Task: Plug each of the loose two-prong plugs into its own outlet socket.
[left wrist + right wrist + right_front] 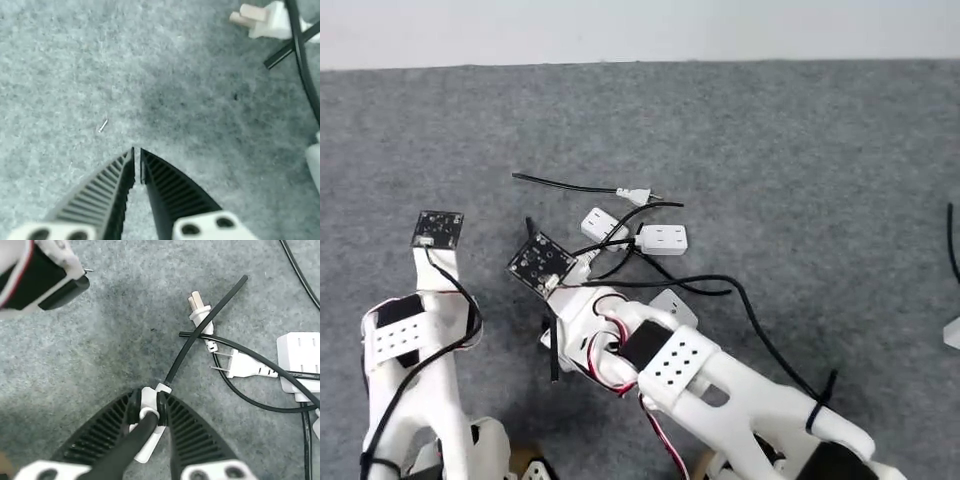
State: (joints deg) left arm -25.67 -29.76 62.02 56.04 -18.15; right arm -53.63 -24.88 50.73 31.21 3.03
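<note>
- Left pincer (136,154): pressed together, holding nothing, low over bare grey tabletop (840,150).
- Right pincer (147,402): pinching held plug (148,416), a white body clamped between the black fingers (192,432), with its black cable running back toward the arm.
- Beige-prong plug (201,315): white, loose on the tabletop ahead of the right pincer, crossed by a thin black cable (210,320).
- Steel-prong plug (246,371): white, flat on the tabletop just beside the outlet (299,357), prongs pointing away from it, not inserted.
- Outlet: white block, black cables crossing its near edge.
</note>
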